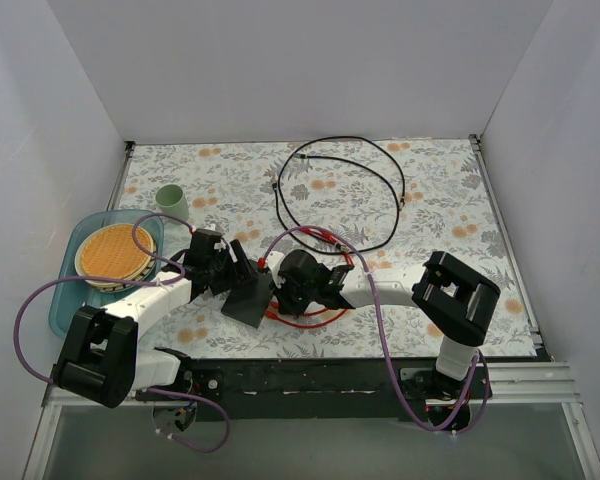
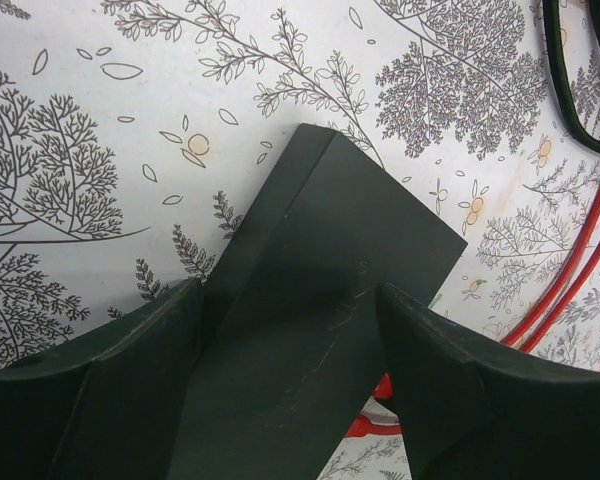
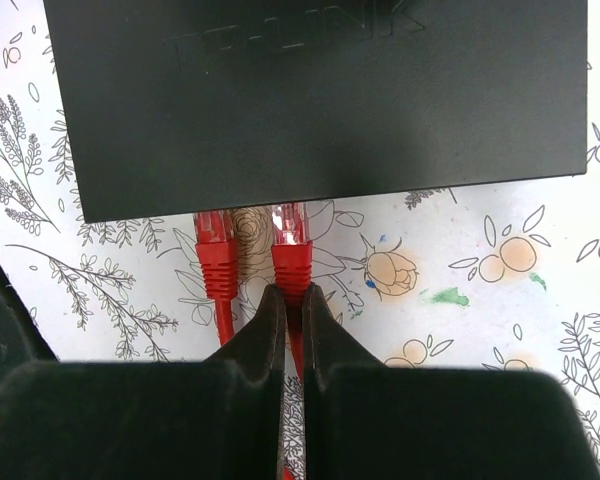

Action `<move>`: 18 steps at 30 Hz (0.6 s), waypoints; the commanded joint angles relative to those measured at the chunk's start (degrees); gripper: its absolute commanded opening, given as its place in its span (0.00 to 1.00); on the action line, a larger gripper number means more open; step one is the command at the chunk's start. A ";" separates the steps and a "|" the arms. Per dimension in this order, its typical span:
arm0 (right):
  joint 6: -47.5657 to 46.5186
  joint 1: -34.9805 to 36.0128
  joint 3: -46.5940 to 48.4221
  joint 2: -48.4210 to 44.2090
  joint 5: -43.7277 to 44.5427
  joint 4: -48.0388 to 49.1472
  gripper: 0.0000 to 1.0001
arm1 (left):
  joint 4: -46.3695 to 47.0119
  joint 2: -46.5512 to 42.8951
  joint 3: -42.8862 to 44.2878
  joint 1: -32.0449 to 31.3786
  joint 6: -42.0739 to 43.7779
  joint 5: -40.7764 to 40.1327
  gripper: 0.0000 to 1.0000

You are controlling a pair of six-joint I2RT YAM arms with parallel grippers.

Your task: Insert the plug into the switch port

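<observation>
While the switch (image 1: 248, 298) lies mid-table by the near edge, the plug (image 3: 291, 238) has its clear tip at the switch's port side, just beside a 2nd red plug (image 3: 216, 258). Right gripper (image 3: 291, 297) is pinched onto the plug's red boot. Left gripper (image 2: 290, 300) has the switch btwn its open fingers. Black cable (image 1: 342, 190) loops at far side. Cup (image 1: 170, 202) and tan plate (image 1: 115, 250) on blue tray (image 1: 68, 300) sit left.

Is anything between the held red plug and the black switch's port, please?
Nothing visible does: the red clear-tipped plug in the right jaws reaches the edge of the matte-black switch box, beside another red plug.
</observation>
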 commanded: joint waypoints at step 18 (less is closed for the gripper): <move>5.36 0.34 3.20 4.10 4.29 11.82 0.01 | 2.49 0.48 -4.22 -0.75 -2.60 13.74 0.58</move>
